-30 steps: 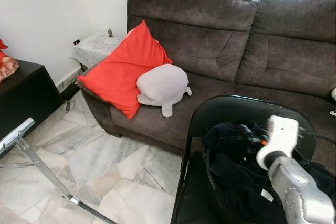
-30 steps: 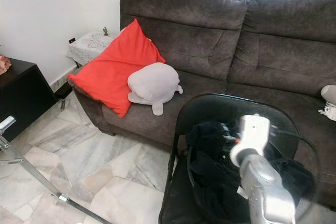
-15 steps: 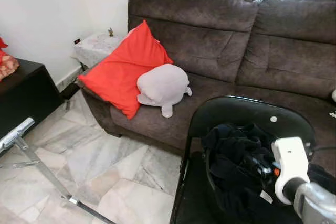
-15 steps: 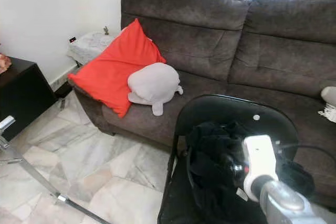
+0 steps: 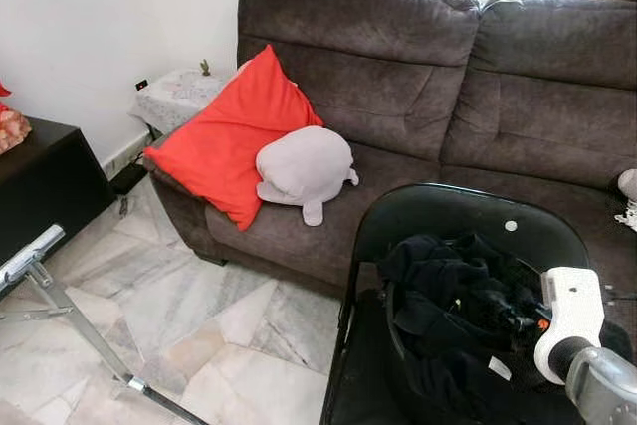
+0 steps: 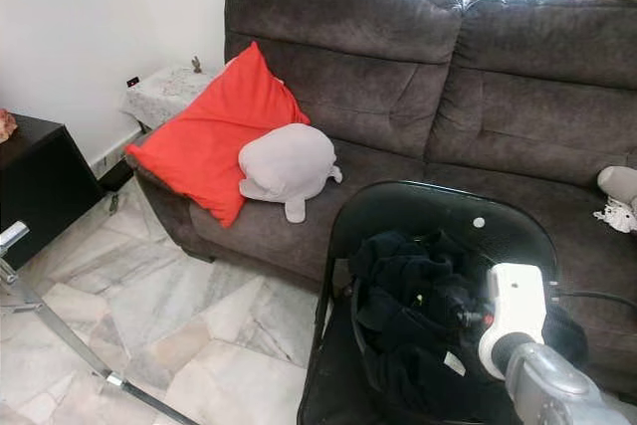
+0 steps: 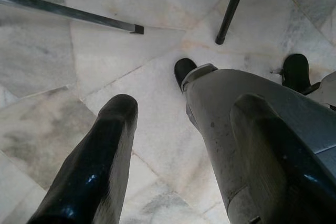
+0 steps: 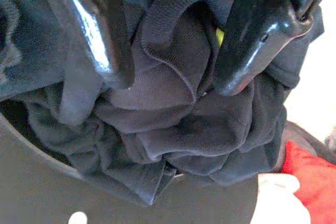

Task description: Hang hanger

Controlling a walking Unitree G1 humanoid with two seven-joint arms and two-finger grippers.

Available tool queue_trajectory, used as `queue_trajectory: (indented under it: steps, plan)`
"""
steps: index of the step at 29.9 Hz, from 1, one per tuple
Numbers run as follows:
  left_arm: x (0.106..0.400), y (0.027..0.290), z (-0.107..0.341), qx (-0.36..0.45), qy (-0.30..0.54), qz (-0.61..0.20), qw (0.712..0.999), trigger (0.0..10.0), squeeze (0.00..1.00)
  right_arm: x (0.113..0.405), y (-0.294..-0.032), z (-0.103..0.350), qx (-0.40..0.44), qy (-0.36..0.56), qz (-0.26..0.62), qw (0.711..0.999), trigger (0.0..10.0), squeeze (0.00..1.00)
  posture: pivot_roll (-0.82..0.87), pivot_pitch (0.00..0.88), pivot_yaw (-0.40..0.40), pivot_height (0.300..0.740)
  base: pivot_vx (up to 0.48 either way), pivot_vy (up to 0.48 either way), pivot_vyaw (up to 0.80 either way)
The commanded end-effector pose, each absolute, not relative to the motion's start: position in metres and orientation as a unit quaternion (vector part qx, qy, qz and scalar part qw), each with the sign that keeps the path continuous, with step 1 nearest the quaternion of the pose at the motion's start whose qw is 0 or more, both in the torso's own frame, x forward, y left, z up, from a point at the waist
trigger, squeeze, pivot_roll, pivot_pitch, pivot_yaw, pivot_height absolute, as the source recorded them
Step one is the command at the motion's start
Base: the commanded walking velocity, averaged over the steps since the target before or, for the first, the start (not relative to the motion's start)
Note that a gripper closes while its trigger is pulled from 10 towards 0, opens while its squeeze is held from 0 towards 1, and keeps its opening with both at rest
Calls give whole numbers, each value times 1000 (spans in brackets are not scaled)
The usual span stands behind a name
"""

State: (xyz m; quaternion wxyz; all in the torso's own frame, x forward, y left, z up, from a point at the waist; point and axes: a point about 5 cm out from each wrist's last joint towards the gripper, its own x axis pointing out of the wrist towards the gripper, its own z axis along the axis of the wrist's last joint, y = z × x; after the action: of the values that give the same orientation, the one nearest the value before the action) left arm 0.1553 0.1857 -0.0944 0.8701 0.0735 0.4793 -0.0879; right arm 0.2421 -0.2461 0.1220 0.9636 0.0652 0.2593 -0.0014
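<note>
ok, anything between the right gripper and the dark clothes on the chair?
Nothing visible. The right gripper is down in the dark clothes piled on the black chair, its open fingers straddling a fold of fabric.

Right pincer (image 8: 173,77) open, left pincer (image 7: 184,150) idle.

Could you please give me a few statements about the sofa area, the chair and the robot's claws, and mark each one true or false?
1. A red square cushion leans on the dark brown fabric sofa. True.
2. The grey rounded plush pillow lies on the marble floor. False: it rests on the sofa seat, against the red cushion.
3. The pile of black clothing sits on the glossy black chair. True.
4. The right claw has its fingers apart over the black clothing. True.
5. The left claw is holding a hanger. False: it hangs open above the floor, holding nothing.
</note>
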Motion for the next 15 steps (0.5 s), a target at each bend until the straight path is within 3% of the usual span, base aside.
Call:
queue_trajectory:
  steps: [1, 9, 15]
  plan:
    - [148, 188, -97, 81, 492, -92, 862, 10000, 0, 243, -240, 115, 98, 263, 15, 960, 10000, 0, -94, 11, 39, 740, 0, 0, 0]
    - [148, 189, -97, 81, 492, -92, 862, 10000, 0, 246, -238, 109, 116, 267, 3, 957, 10000, 0, -88, 22, 38, 740, 0, 0, 0]
    - [148, 191, -97, 82, 492, -90, 862, 10000, 0, 244, -251, 111, 126, 249, -57, 959, 10000, 0, -88, 33, 37, 740, 0, 0, 0]
